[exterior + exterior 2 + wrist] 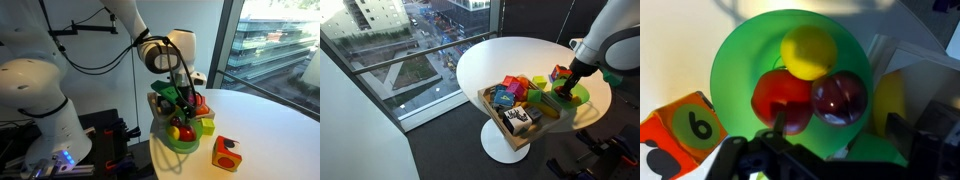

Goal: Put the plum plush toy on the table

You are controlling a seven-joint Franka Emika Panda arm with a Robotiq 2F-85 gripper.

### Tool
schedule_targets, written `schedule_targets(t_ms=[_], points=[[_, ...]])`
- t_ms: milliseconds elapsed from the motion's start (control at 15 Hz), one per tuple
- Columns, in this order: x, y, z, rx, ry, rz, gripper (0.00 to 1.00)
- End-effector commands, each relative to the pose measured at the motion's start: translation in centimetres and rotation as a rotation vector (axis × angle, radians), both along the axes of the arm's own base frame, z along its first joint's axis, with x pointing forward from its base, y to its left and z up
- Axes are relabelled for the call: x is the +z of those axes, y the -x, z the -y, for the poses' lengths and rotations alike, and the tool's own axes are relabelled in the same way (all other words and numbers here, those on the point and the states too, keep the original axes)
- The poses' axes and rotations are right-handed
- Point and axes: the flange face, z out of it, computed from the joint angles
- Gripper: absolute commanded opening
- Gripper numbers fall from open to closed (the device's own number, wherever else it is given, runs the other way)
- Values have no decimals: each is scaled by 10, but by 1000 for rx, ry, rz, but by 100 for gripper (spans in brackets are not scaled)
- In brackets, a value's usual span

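The green bowl holds the plum plush toy, a red toy and a yellow toy; jaws fully open.

3 round toys crowd the green bowl. The plum plush toy touches the red toy on one side and the yellow toy on another. The bowl's wall is close behind it, so only its top lies open to a reach from above. The orange block stands just beside the bowl. In an exterior view the wooden crate, full of toys, sits just beside the bowl's other flank. The table is bare and wide toward the window, and that stretch gives open passage.
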Motion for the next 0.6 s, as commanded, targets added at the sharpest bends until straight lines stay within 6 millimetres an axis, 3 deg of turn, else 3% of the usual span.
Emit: schedule_targets(t_ms=[0,533], points=[[-6,-13,-3,6,-5,-5,100],[-19,-16,-6,-11,-28,-50,100]])
